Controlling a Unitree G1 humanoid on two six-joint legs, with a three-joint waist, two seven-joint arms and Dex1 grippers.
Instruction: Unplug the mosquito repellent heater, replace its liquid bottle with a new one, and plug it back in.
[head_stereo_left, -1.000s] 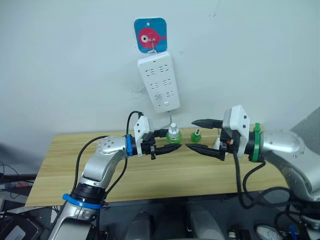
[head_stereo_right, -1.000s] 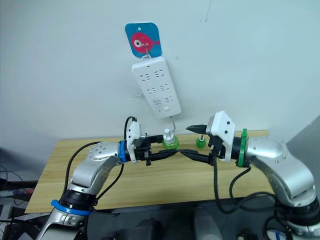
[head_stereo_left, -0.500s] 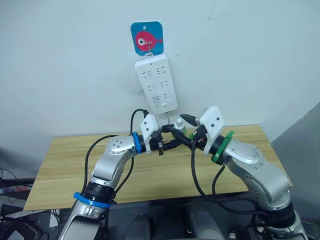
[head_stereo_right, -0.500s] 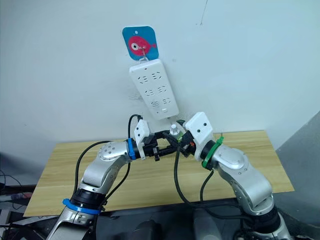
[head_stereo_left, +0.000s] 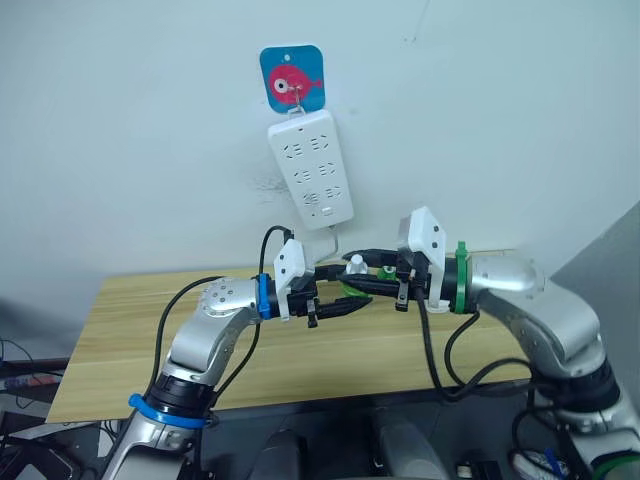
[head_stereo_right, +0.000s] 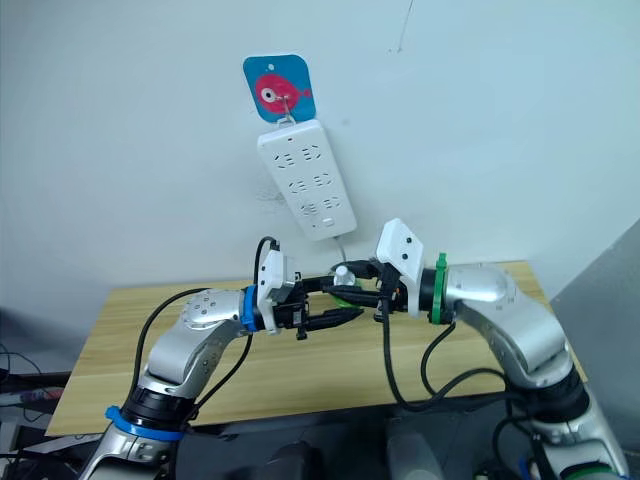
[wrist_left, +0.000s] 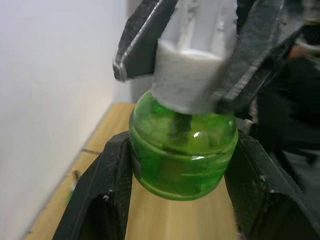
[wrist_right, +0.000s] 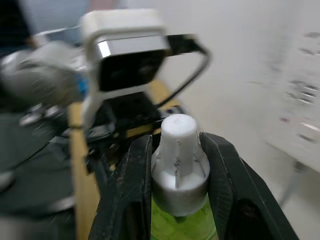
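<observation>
Compared with half a second ago, the right arm has levelled out: its forearm now lies nearly horizontal above the table (head_stereo_left: 130, 340), where before it angled up from lower right. One second ago the two grippers were apart, with the green bottle between them; they now meet at the same bottle.

The left gripper (wrist_left: 180, 165) is closed on the green liquid bottle (wrist_left: 183, 155). In the left wrist view its two black fingers (wrist_left: 107, 195) press against opposite sides of the translucent green body, which sits between them with its cap end pointing away from the wrist.

The right gripper (wrist_right: 179, 165) is closed on the bottle's white cap (wrist_right: 180, 150). In the right wrist view both black fingers (wrist_right: 131, 190) touch the sides of the ribbed cap, and green shows just beneath it. In the head views the bottle is held above the far part of the table, between the two wrists, with the cap (head_stereo_left: 355, 264) uppermost.

The white power strip (head_stereo_left: 311, 168) hangs on the wall from a blue tag with a pink fish (head_stereo_left: 292, 77), above the grippers. The mosquito repellent heater cannot be made out.
</observation>
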